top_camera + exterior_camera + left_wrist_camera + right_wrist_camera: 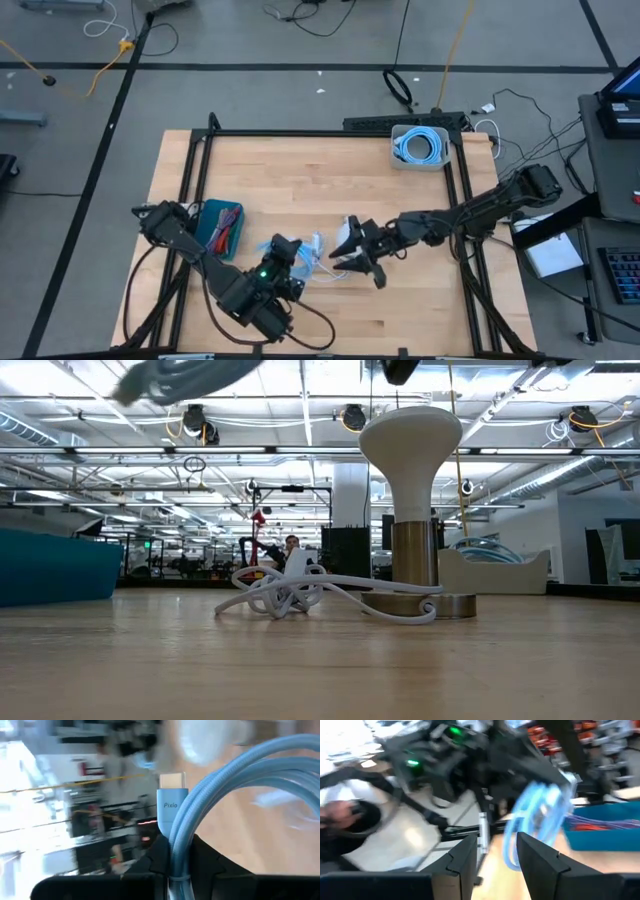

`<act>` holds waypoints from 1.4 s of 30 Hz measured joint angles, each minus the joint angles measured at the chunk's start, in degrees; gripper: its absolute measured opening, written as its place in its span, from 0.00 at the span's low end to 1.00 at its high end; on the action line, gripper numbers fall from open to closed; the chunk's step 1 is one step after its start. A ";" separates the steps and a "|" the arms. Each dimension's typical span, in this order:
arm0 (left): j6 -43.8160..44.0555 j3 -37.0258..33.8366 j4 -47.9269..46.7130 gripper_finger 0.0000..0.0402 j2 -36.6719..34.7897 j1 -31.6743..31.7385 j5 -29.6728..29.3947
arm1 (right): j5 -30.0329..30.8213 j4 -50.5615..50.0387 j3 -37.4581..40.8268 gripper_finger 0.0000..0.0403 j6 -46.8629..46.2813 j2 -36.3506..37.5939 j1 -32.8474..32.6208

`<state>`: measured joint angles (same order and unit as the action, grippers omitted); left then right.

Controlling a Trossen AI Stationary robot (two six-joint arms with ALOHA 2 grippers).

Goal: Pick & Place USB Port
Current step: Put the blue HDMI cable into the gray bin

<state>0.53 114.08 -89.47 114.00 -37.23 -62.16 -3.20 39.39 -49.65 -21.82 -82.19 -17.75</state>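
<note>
1. The left gripper [300,262] sits over the near-left part of the table [300,170], raised off the wood. Its fingers [157,857] are clamped on a light blue cable [225,790].
2. The left wrist view shows that cable as a bundled loop rising between the fingers, with a blue plug [171,802] with a metal tip standing just above them.
3. The right gripper [352,262] is just right of the left one, near the table's middle. Its fingers [465,857] stand apart with nothing between them.
4. The right wrist view shows the blue cable [535,815] hanging ahead of the open fingers, not touching them.
5. A white cable [290,592] lies in a loose tangle on the table, beside a stand [412,510] with a white rounded top and metal base.
6. A teal bin [222,226] holding red and orange cords sits at the left side of the table.
7. A white tray [420,146] with coiled blue cable sits at the far right edge.
</note>
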 joint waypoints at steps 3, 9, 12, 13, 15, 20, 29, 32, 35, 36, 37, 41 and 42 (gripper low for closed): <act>0.64 0.68 0.63 0.10 -0.39 1.88 -4.83 | 4.39 -1.71 0.00 0.32 0.42 0.00 0.18; -4.53 1.75 9.22 0.10 -0.40 4.27 -5.83 | 6.47 -2.66 -0.02 0.32 0.85 -0.04 0.58; -10.63 1.75 13.83 0.10 -0.40 4.31 -6.60 | 7.18 -2.10 -0.02 0.32 1.46 -0.59 0.52; -12.36 1.75 15.27 0.10 -0.40 4.26 -6.66 | 7.32 -1.93 -0.02 0.32 1.51 -0.78 0.50; -14.45 1.75 17.58 0.10 -0.40 4.29 -6.77 | 6.96 -1.05 -0.02 0.32 1.52 -1.07 0.47; -13.79 1.75 18.88 0.10 -0.44 5.65 -6.42 | 7.47 0.23 -0.04 0.32 1.53 -1.53 0.49; -11.14 1.77 15.85 0.10 -0.47 7.53 -5.39 | 5.61 2.57 -0.04 0.32 2.95 -1.64 0.25; -8.65 1.77 13.60 0.10 -0.47 7.82 -5.17 | 4.54 3.68 -0.04 0.32 3.30 -1.64 -0.20; -8.70 1.79 13.71 0.10 -0.47 8.05 -4.73 | 4.37 3.72 -0.04 0.35 3.36 -1.64 -0.23; -8.87 1.79 13.66 0.10 -0.47 8.15 -4.73 | 4.37 3.70 -0.04 0.36 3.10 -1.64 -0.23; -8.87 1.79 13.53 0.10 -0.47 8.26 -4.73 | 4.36 3.68 -0.04 0.38 3.03 -1.64 -0.23; -8.06 1.79 12.65 0.10 -0.47 8.56 -4.49 | 3.45 3.81 -0.04 0.47 2.81 -1.64 -0.25; -7.83 1.79 12.18 0.10 -0.47 8.63 -4.49 | 3.37 3.93 -0.04 0.50 2.75 -1.64 -0.32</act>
<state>-7.30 115.87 -77.29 113.54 -28.61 -66.65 0.16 43.32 -49.69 -19.08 -83.83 -18.07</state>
